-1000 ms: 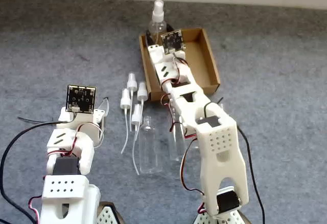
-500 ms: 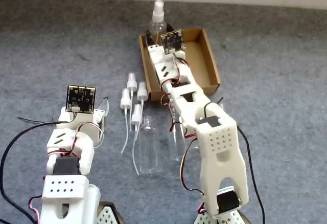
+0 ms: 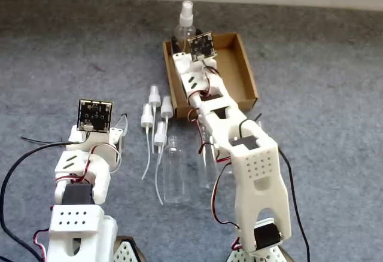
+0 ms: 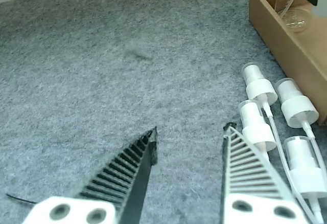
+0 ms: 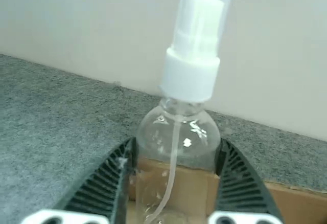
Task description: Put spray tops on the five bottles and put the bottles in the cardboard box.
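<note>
Over the last second my right arm has eased a little lower over the cardboard box. My right fingers are closed on the capped bottle, which stands upright at the box's far left corner with its base down inside the walls. I judge that bottle 1 is nearly placed and only the release is left.

My left fingers are spread open and holding nothing, low over the grey bench. Nothing on that side has moved. 4 loose spray tops lie just beside them, tubes trailing toward me. At least 2 uncapped bottles lie near those tops, 1 partly under my right arm, so most of the work is ahead.

Room is tight at the right fingers: the box's left wall and far wall both sit close to the bottle, so opening wide could nudge the cardboard. The rest of the box is free. To the left of the spray tops the bench is open.
</note>
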Tool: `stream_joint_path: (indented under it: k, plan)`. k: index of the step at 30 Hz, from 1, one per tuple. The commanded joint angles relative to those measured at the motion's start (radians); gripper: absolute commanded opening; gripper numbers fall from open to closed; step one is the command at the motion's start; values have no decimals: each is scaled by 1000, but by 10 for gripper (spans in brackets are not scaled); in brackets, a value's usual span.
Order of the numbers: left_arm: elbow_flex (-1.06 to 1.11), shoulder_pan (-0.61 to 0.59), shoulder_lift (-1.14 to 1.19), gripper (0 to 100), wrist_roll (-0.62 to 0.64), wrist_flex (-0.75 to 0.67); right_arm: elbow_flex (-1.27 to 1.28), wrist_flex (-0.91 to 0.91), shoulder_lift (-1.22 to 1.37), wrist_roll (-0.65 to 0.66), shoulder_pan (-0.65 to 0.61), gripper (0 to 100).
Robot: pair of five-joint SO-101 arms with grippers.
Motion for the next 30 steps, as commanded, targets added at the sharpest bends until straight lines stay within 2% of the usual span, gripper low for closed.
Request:
stream_joint_path:
  k: [1, 11, 16, 21, 30]
  plan:
    - [-4, 21, -10, 193, -9, -18, -21, 13, -33, -3, -13, 207]
    - [-4, 22, -10, 193, -9, -18, -19, 15, -87, -3, -18, 218]
    - [-4, 22, -10, 193, -9, -18, -27, 140, -171, -8, -18, 218]
    - [-4, 22, -10, 193, -9, -18, -27, 174, -297, -3, -19, 218]
    - [-4, 18, -10, 193, -9, -20, -24, 562, -598, -6, -41, 217]
